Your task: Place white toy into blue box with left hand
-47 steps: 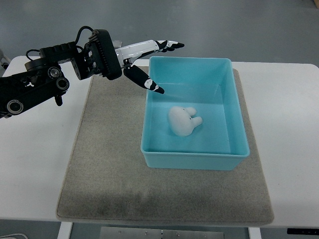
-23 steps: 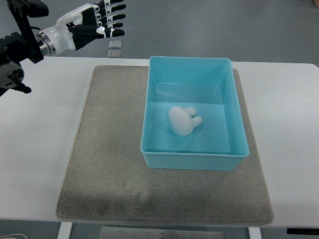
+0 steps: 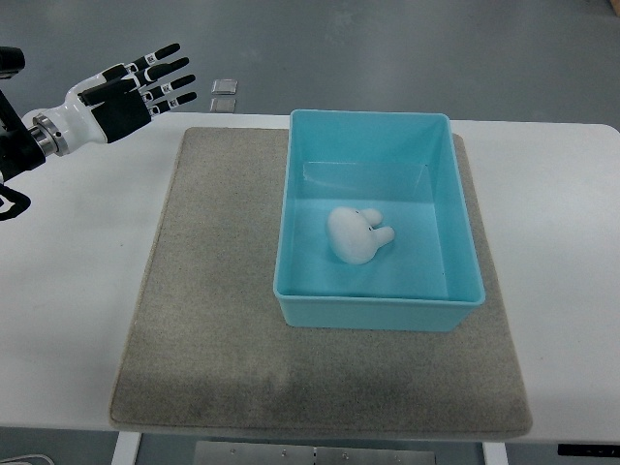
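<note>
The white toy [image 3: 357,234] lies inside the blue box [image 3: 455,208], near the middle of its floor. The box stands on the right part of a grey mat [image 3: 213,291]. My left hand [image 3: 131,94] is at the far upper left, above the table's back left corner, well away from the box. Its fingers [image 3: 170,82] are spread flat and hold nothing. The right arm does not show.
The grey mat lies on a white table [image 3: 68,271]. Two small grey squares [image 3: 223,94] lie on the floor beyond the table's back edge. The mat's left half and front strip are bare.
My left hand has drawn back from the box's back left corner to the far upper left, then come forward a little and shifted further left. The toy has stayed in the box.
</note>
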Controlling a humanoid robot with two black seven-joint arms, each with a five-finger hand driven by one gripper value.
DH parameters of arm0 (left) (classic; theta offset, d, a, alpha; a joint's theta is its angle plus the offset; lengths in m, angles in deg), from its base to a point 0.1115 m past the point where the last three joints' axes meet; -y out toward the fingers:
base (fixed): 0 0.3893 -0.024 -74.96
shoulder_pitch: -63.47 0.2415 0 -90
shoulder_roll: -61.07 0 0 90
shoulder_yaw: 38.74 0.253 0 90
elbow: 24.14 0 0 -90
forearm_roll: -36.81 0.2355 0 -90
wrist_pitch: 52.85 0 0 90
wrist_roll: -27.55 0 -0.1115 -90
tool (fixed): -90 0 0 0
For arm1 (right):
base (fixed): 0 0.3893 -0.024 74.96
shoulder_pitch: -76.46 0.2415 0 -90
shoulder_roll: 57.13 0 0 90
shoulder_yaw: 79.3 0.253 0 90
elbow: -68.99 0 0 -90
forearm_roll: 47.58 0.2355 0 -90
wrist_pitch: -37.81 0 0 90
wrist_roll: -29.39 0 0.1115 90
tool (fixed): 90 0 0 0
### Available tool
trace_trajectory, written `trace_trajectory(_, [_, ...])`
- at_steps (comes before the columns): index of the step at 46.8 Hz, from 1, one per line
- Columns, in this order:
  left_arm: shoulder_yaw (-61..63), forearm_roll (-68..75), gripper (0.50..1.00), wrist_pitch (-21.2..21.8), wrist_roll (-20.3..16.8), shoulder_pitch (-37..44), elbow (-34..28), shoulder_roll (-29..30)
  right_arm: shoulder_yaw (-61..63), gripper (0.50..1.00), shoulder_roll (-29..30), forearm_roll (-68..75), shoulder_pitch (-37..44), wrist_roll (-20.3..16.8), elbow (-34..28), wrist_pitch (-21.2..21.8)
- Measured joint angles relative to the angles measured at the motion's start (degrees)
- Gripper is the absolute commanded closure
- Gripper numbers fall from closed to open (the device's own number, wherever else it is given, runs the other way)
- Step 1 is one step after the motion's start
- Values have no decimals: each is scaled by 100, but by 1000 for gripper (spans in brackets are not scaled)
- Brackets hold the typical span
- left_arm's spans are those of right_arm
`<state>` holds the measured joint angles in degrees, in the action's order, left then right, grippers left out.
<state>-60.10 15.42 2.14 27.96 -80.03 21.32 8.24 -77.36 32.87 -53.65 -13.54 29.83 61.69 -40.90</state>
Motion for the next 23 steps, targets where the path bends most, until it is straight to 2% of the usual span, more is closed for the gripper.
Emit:
trace_trajectory(9, [-34,-346,504,0,244,77,14,-3,0,564,0,0,0,0,1,-4])
trace_trajectory(23, [-61,-348,504,0,259,94,41,-9,3,564,0,-12,0,0,-8,14])
